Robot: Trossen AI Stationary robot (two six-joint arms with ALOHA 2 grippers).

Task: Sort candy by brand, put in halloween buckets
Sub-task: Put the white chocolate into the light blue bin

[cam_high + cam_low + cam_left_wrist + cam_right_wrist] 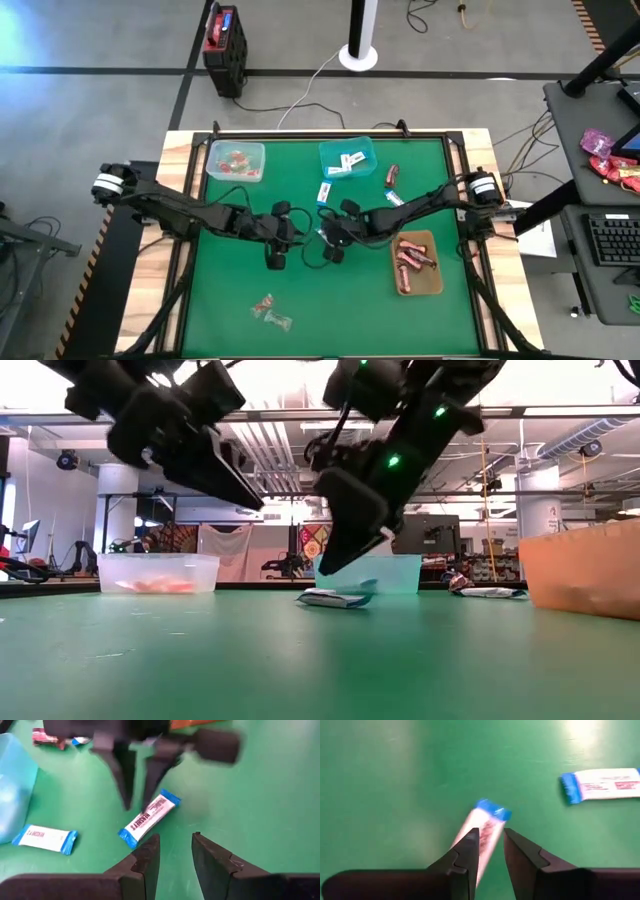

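My right gripper (pixel 135 802) is open and hovers over a white-and-blue packet (pixel 149 817) that lies flat on the green mat mid-table; in its own wrist view the fingers (pixel 490 845) straddle this packet (pixel 487 822). My left gripper (pixel 175 847) is open just left of it, pointing at the same packet and touching nothing. A second packet (pixel 45 839) lies by the teal container (pixel 347 158). The mint container (pixel 236 160) holds red-pink sweets. The amber tray (pixel 432 285) holds red-brown bars.
Loose on the mat are a red-brown bar (pixel 391 176), another white-and-blue packet (pixel 393 198), and clear twists (pixel 270 310) near the near edge. The two grippers are close together mid-table (pixel 300 238). Bare mat lies near-left and toward the near edge.
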